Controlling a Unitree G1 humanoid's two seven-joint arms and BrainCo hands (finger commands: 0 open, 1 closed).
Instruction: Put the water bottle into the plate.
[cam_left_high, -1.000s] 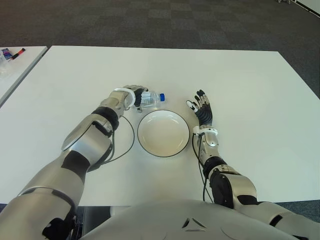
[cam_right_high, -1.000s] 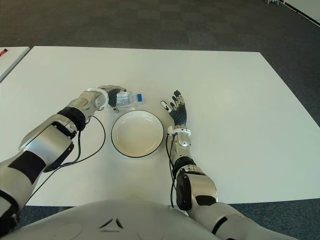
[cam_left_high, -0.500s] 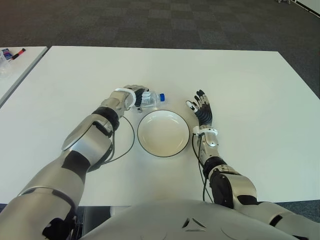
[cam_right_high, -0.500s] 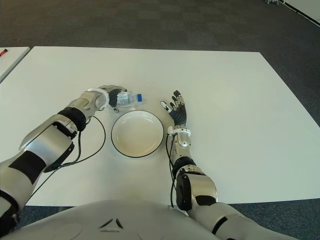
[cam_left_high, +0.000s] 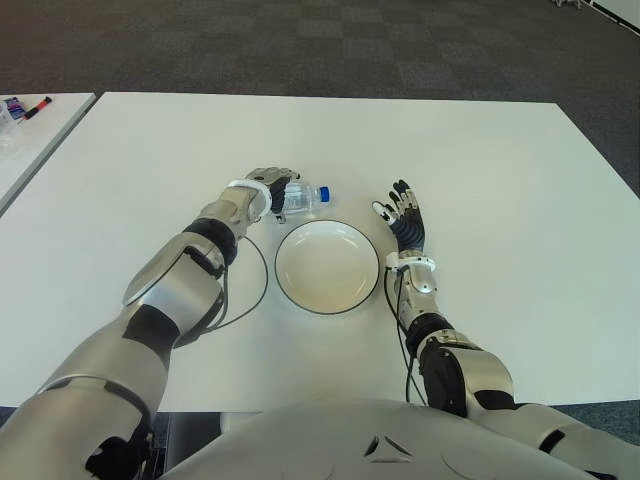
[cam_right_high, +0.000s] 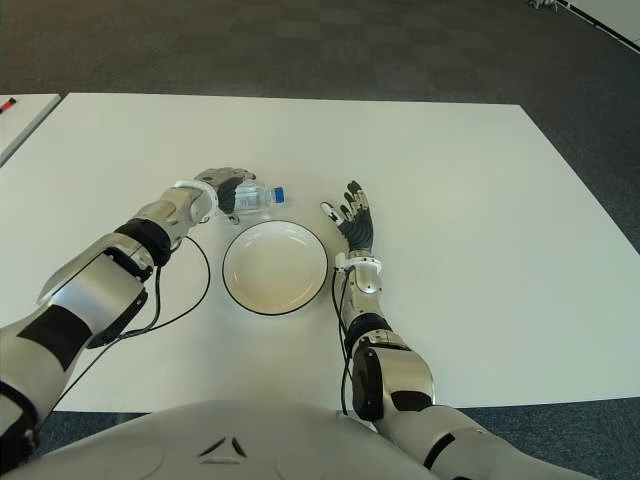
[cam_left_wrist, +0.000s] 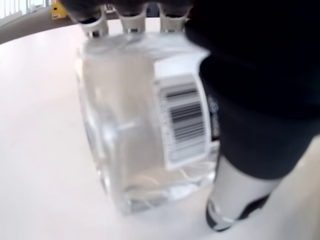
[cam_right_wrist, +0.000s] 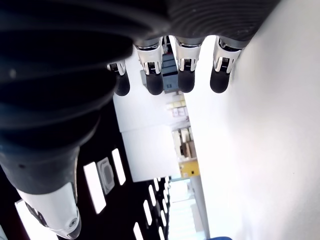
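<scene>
A: Item one, the water bottle (cam_left_high: 303, 197). Location?

B: Inside the left hand (cam_left_high: 272, 190). Clear plastic, blue cap, lying on its side with the cap end sticking out past the fingers (cam_left_wrist: 131, 11) toward the right hand (cam_left_high: 404, 217). The left wrist view shows the fingers reaching over the far side of the body and the palm against the near side, barcode label facing the camera.

A: State of that hand?

B: Still open around the bottle, not yet closed on it. Whether the bottle's underside touches the desk (cam_left_high: 480, 160) I cannot tell.

A: Item two, the plate (cam_left_high: 291, 283).

B: White, round, dark rim, nothing in it. It sits on the desk just beside the left hand, on the side nearer the robot's body and toward the right hand. The bottle is just beyond the plate's far rim, not over the dish.

A: Left arm pose?

B: Stretched forward across the desk, forearm angled inward, wrist turned so the knuckles face up and the cap end points across the body. A black cable (cam_left_high: 258, 290) loops on the desk beside the forearm, near the plate's rim.

A: Right hand?

B: Idle, just beside the plate on its right. Palm facing sideways, toward the left hand, fingers (cam_right_wrist: 186, 75) extended and slightly spread, holding nothing. The forearm runs straight back toward the body.

A: Anything else on record?

B: A second desk (cam_left_high: 40, 135) shows well off beyond the left arm, with markers (cam_left_high: 25, 105) at its far edge.
</scene>
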